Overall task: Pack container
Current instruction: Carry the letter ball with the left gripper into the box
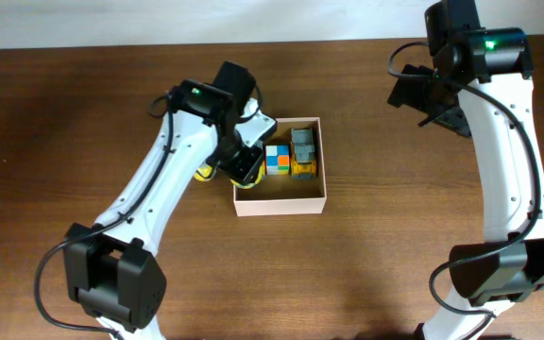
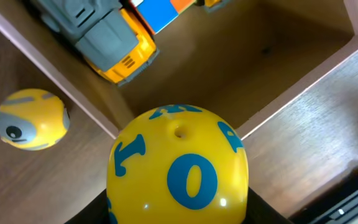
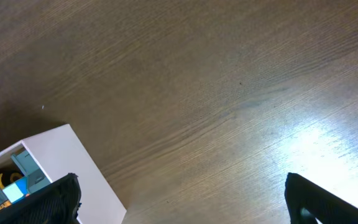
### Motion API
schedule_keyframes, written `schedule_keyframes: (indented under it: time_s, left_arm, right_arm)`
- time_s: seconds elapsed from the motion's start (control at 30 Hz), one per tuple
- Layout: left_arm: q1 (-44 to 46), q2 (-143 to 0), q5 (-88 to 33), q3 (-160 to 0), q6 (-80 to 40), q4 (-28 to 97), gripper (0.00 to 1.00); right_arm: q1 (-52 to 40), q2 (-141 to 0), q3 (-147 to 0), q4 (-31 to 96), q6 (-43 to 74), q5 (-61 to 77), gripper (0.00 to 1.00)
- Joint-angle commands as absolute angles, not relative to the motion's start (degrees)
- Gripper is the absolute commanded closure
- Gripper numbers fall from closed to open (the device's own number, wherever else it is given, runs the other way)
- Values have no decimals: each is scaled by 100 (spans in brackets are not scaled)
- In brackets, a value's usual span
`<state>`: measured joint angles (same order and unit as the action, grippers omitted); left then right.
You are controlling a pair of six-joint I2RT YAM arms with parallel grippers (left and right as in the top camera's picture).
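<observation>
Overhead: box (image 1: 281, 201) holds cube (image 1: 278, 159), truck (image 1: 303, 151); left end effector (image 1: 244, 162) grips yellow ball (image 2: 178, 165) over box edge, unreleased; small yellow toy (image 2: 31, 118) outside on tabletop (image 1: 395, 236); right end effector (image 3: 182, 202) wide.

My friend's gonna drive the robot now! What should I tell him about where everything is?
Left gripper: shut on the yellow ball, held above the container edge, not yet inside.
Right gripper: open, empty, over bare table, away from the container.
Done: colourful cube and grey-yellow truck lie in the container.
Left: drop the ball in, then probably fetch the small yellow toy on the table beside the container.
</observation>
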<state>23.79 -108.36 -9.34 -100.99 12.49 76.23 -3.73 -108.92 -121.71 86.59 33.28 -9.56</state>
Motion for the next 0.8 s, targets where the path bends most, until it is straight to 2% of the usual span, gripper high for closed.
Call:
schedule_keyframes:
  time_s: [0.0,0.6,0.77]
  left_arm:
    - [2386,-10906,-709,-10112,1382,7544,55]
    - [2469,-11732,-637,-10108,1490,7408,59]
    - [2467,-11732,-637,-10108,1490,7415,33]
  right_arm:
    - [-336,-10849,-12206,8656,3393,-967,1]
    - [-336,-10849,-12206,8656,3393,-967,1]
    - [-336,-10849,-12206,8656,3393,-967,1]
